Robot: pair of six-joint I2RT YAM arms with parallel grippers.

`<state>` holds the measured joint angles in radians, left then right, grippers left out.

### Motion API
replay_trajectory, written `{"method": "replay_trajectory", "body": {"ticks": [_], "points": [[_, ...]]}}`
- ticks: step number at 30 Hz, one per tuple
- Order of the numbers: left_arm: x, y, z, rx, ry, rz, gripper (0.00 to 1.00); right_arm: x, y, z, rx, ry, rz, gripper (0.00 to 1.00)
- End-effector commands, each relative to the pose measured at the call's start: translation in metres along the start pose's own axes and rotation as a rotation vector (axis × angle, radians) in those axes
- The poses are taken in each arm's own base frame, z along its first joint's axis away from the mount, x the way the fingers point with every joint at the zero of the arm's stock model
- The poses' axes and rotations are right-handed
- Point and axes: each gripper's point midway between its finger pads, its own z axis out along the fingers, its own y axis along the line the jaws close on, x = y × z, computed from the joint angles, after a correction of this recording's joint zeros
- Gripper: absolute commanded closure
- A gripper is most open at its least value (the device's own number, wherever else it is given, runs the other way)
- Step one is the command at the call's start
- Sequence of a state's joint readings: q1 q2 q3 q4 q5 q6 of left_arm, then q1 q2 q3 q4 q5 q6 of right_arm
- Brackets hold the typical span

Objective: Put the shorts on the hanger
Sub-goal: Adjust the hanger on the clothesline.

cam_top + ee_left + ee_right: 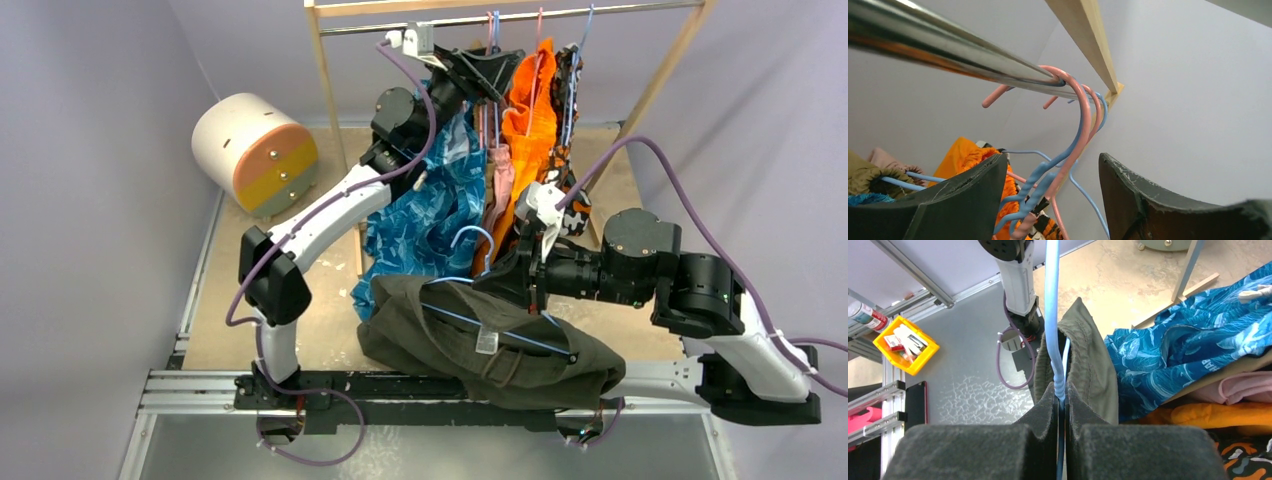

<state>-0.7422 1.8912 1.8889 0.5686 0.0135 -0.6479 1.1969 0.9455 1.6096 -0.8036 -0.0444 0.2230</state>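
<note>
The olive-green shorts (470,345) hang with the light-blue hanger (476,234) inside their waist opening near the table's front edge, white tag facing up. My right gripper (512,277) is shut on the hanger's twisted neck and holds it above the table. In the right wrist view the hanger (1052,315) runs up from my shut gripper (1062,392), with the shorts' waistband on both sides of it. My left gripper (492,72) is up at the rail, open. In the left wrist view its fingers (973,195) stand wide apart around the necks of other hanging hangers (1048,185).
A metal rail (520,18) on a wooden frame (335,110) carries pink hanger hooks (1083,112), blue patterned shorts (430,210) and an orange garment (530,120). A white cylinder with an orange-yellow face (255,155) lies back left. A yellow bin (905,345) sits beyond the table.
</note>
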Motion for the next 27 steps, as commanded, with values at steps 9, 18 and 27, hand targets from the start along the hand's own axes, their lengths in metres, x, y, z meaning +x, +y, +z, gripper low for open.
{"method": "replay_trajectory", "body": {"ticks": [9, 18, 27], "points": [[-0.005, -0.03, -0.013, 0.073, -0.013, -0.042, 0.29, -0.031, 0.011, -0.014, -0.044, -0.122, 0.003, 1.0], [-0.078, -0.043, -0.059, -0.028, -0.079, 0.12, 0.18, -0.035, 0.017, -0.01, -0.074, -0.114, -0.02, 1.0], [-0.133, -0.077, -0.119, -0.032, -0.106, 0.103, 0.18, -0.061, 0.042, 0.005, -0.205, -0.187, -0.04, 1.0]]}}
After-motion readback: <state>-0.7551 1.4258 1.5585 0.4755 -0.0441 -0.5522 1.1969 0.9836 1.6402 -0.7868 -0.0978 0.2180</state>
